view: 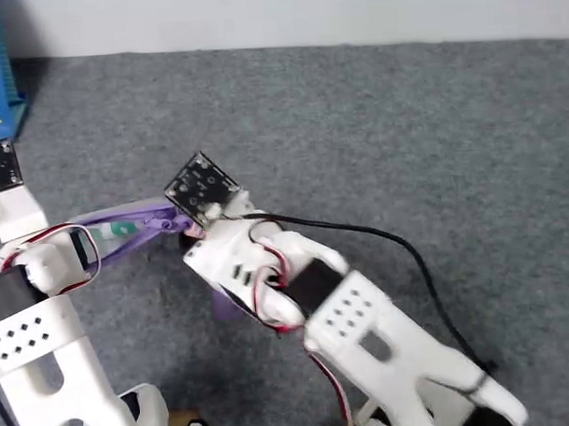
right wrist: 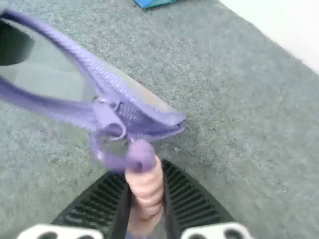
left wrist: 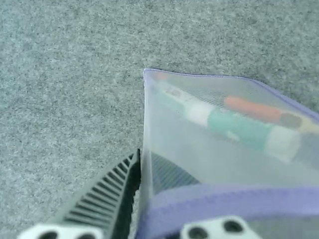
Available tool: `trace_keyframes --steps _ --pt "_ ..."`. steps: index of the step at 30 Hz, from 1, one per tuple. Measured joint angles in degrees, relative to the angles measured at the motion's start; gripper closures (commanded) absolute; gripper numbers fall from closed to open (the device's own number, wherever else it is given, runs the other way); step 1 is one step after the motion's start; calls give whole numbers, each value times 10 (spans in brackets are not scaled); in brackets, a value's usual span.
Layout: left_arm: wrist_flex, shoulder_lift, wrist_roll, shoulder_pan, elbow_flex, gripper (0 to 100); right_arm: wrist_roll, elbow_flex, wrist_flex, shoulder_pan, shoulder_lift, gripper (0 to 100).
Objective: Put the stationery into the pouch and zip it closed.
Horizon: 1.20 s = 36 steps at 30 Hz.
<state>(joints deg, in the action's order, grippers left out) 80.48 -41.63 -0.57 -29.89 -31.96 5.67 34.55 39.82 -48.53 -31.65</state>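
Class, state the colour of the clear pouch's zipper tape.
Lilac purple zipper tape, best seen in the right wrist view.

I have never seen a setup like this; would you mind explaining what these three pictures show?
The machine is two small white robot arms, the left arm and the right arm, working on a grey carpeted table. One picture looks down from a fixed camera. The other two come from a camera on each arm's wrist. The left gripper is clamped on the edge of a see-through purple pouch with pens inside. The right gripper pinches the zipper pull. The zip is partly open.
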Motion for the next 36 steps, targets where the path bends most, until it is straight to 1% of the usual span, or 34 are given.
trace_keyframes --steps 5,11,18,20,22,24,26,30,36 --pt "0 0 0 3 0 986 44 39 84 21 -104 991" --pt "-4 0 0 13 0 985 59 65 169 25 -188 991" --pt "-13 1 8 114 -1 985 59 65 241 31 -229 983" --pt "-13 1 14 133 -1 985 59 65 246 32 -229 938" --pt "-13 1 15 137 -4 985 54 65 246 32 -229 858" --pt "-13 1 17 139 -13 985 36 65 246 29 -229 799" --pt "-13 0 17 141 -17 985 25 65 246 27 -229 798" --pt "-13 0 18 141 -18 985 11 68 229 -5 -229 820" --pt "-13 0 19 141 -18 985 4 140 136 -9 -229 819"
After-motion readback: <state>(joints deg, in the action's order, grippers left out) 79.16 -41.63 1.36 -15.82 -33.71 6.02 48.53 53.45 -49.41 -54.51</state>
